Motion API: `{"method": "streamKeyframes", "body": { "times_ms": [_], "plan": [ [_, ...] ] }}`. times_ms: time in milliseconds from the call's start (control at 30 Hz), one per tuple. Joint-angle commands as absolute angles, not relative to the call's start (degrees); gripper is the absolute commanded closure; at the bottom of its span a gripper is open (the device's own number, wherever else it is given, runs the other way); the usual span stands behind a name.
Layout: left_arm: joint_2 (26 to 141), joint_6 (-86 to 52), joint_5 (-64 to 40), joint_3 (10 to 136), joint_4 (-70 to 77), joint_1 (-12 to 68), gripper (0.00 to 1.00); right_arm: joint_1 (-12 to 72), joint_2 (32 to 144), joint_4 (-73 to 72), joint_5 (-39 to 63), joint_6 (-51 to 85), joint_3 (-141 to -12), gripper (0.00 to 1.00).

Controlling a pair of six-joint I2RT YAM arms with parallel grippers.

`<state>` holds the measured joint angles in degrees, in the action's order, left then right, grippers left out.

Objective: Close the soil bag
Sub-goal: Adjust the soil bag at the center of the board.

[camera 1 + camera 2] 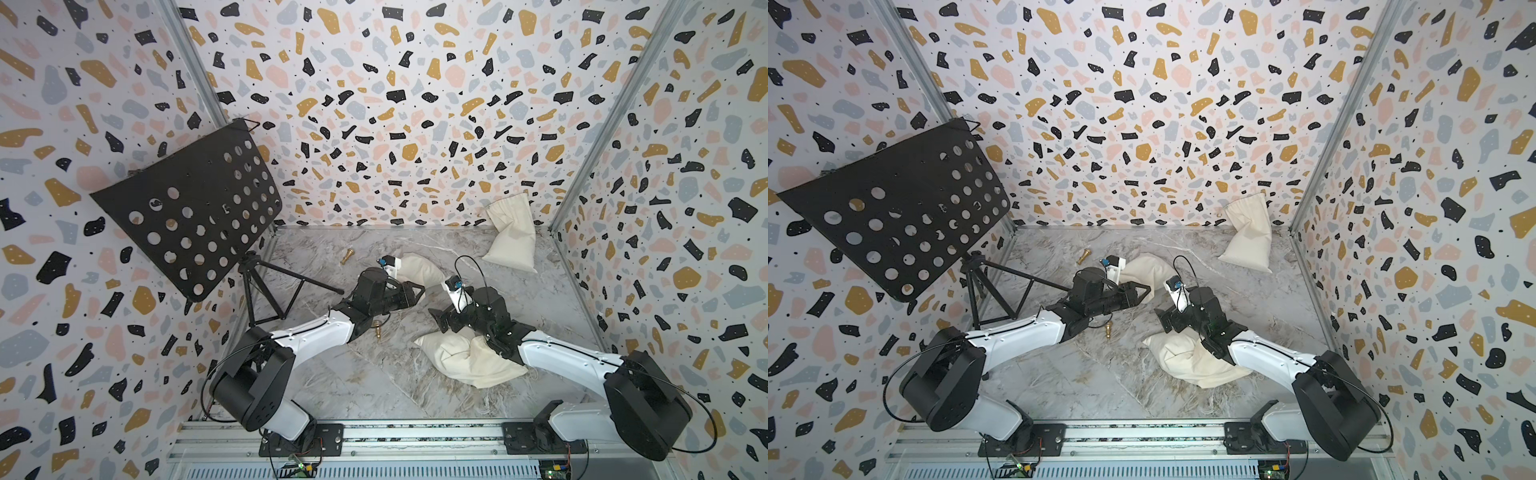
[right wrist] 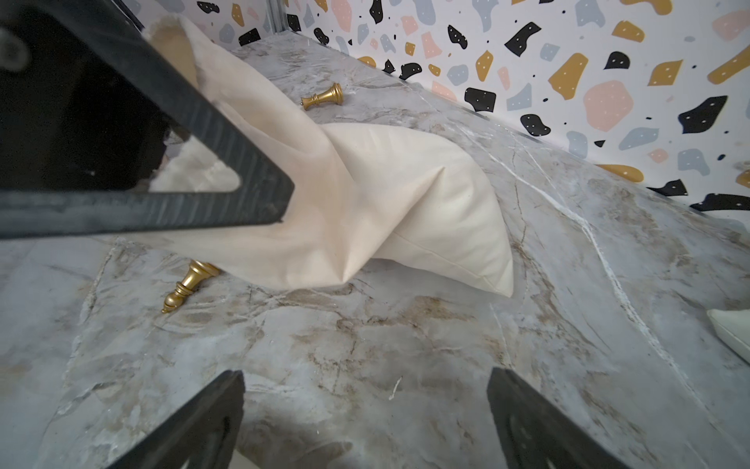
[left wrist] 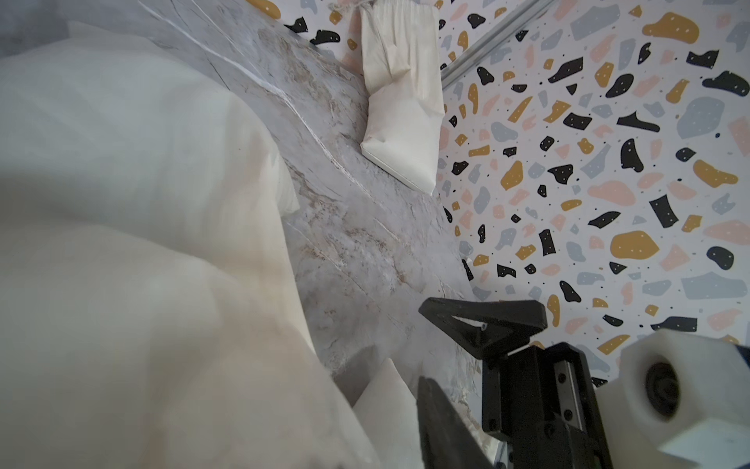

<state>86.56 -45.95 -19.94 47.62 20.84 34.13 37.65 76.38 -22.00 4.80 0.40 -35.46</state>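
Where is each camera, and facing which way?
Top views: high behind the robot, looking down at floor; left arm, right arm, left gripper, right gripper show.
Left wrist: faces past middle bag to far bag; right gripper's finger shows.
Right wrist: faces middle bag, finials; own open fingers, left finger show.
Shared: middle bag, all views.

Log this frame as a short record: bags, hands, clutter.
bags: three cream ones: middle bag, front bag under the right arm, back bag against the wall
left hand: jaws apart, by the middle bag's neck
right hand: open, over bare table
clutter: two gold knobs, music stand
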Motion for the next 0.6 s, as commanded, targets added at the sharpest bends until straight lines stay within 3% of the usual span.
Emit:
{"method": "streamKeyframes", "body": {
  "times_ms": [0,333,400,467,567],
  "plan": [
    [83.68,-43.83,-20.65,48.86,21.81,33.93,0.49,38.09,76.76,-26.99,7.93,0.58,-34.85,0.00],
    [82.17,-43.31,-25.36,48.28,22.07,34.03,0.43,38.14,86.42,-42.96,13.53,0.76,-36.00,0.00],
    [81.76,-43.75,-25.82,48.07,22.69,34.02,0.43,38.15,88.65,-45.58,13.96,0.92,-36.79,0.04],
    [81.04,-43.84,-26.01,47.80,22.53,34.02,0.43,38.15,90.17,-47.69,13.76,0.48,-37.08,0.15],
    [78.95,-42.85,-25.53,47.11,21.22,34.06,0.43,38.08,91.49,-50.23,13.43,-0.25,-37.23,0.45]
  ]
}}
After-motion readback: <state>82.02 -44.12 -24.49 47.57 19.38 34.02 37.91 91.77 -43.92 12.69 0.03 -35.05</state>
